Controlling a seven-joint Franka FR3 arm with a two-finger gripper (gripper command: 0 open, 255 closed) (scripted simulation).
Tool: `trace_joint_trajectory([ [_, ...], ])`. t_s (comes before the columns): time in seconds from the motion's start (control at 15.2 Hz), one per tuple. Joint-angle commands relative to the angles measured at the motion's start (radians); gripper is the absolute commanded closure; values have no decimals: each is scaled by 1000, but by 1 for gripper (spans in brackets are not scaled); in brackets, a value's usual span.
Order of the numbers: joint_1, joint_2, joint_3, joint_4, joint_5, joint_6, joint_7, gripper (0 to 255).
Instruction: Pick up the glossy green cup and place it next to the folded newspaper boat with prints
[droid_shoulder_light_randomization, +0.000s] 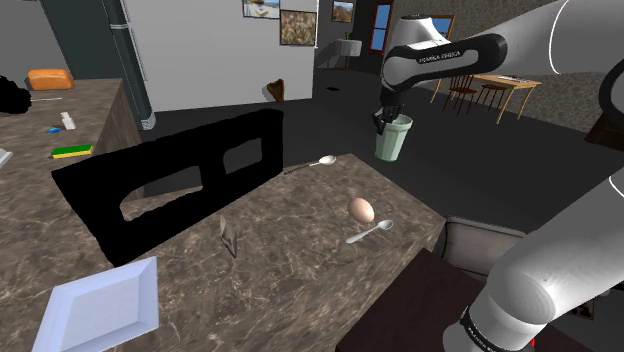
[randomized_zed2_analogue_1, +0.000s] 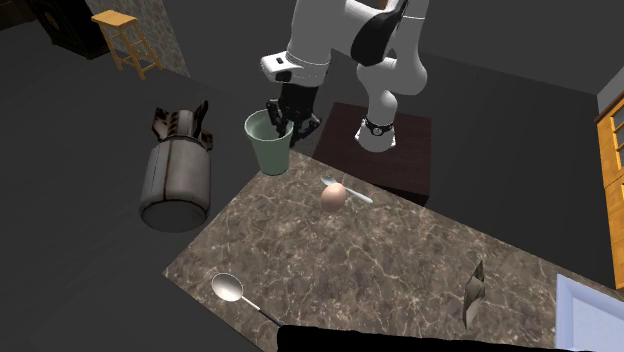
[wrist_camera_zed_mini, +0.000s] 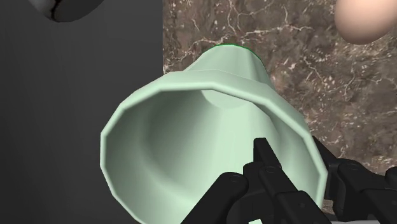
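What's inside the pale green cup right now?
Nothing shows inside the cup: bare walls and a bare bottom, apart from one of the fingers reaching over the rim. The stretch of wall behind that finger is covered.

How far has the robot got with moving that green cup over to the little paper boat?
Done: the gripper clasps the pale green cup by its rim, and the cup hangs in the air at a corner of the table. In hand: the carry. Left: crossing the table, past the egg, to the folded paper boat, then setting the cup down beside it.
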Motion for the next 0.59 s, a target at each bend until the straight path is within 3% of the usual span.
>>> trace_joint_trajectory([
  [0.0,1,-1,1,26,3,-26,-5,255],
  [0.4,3,-1,3,96,9,-96,-16,255],
  [0.53,20,-20,36,78,3,-105,35,255],
])
